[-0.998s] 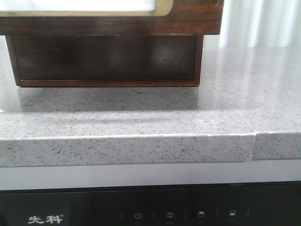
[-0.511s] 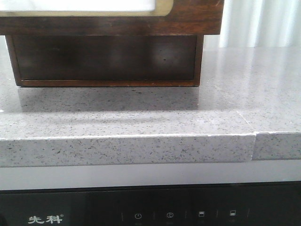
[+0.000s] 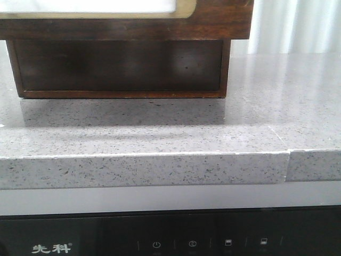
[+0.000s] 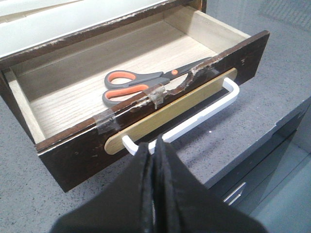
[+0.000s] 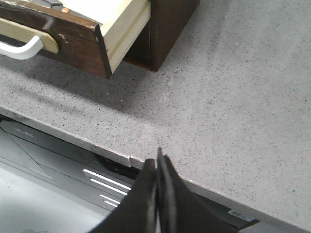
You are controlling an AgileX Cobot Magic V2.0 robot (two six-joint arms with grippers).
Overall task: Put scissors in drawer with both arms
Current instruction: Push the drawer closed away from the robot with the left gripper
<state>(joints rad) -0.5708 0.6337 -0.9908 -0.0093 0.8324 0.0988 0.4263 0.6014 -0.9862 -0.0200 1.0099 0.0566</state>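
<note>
Front view: speckled grey countertop (image 3: 160, 130) with a seam at its near edge on the right, bare stone ahead of the dark cabinet (image 3: 120, 66). Left wrist view: drawer (image 4: 146, 124) pulled open, chipped and taped front rim, tan plate, white handle (image 4: 194, 119); orange-handled scissors (image 4: 146, 82) flat inside; left gripper (image 4: 154, 155) clenched, empty, just before the handle. Right wrist view: right gripper (image 5: 158, 179) closed on nothing over the counter edge.

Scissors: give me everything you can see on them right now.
The scissors lie flat on the pale wood floor of the open drawer, near its front wall. Orange loop handles with grey inner rims, grey blades closed and running along the front; the chipped front edge and clear tape hide part of the blades. Neither gripper touches them.
</note>
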